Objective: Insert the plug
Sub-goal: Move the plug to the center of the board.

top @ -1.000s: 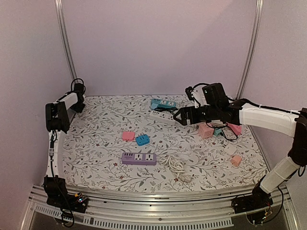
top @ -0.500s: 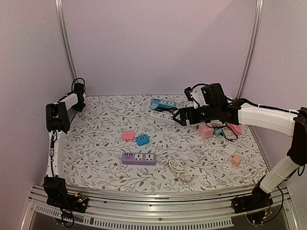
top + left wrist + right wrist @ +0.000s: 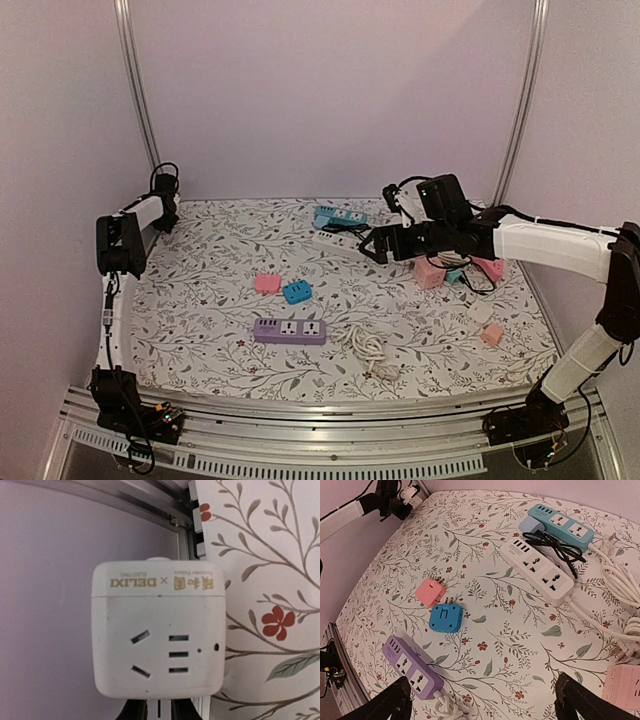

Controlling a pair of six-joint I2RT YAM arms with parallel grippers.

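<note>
The left claw [image 3: 159, 709] is clamped on the white plug cube [image 3: 157, 645]. Its two dark fingers [image 3: 132, 711] sit close together at the cube's lower edge with a thin white part between them. The cube's face is turned to the wrist camera and shows two slanted slots, three short flat slots and gold lettering that reads upside down. Behind the cube, the flowered cloth [image 3: 270, 580] meets a metal rail [image 3: 150, 507] and the lilac wall [image 3: 45, 605]. From the right wrist camera, the cube [image 3: 411, 492] is at the far left corner of the table.

The right claw [image 3: 484, 680] stands wide apart with nothing between its fingers, hovering above the cloth toward the far right. Nearest below it is the purple strip [image 3: 412, 672], at the near left in that view. Past that lies the blue plug [image 3: 445, 619], socket face up. The pink plug [image 3: 431, 591] lies just beside the blue one, apart from it. Further back the white strip [image 3: 537, 570] lies at a slant. The teal strip [image 3: 562, 524] is behind it, and a black cord [image 3: 555, 547] is looped between them. Thick white cable [image 3: 615, 575] runs down the right side, and a pink cube [image 3: 622, 685] sits at the right edge. From above, a coiled white cord [image 3: 368, 350] lies just beside the purple strip's right end.
</note>
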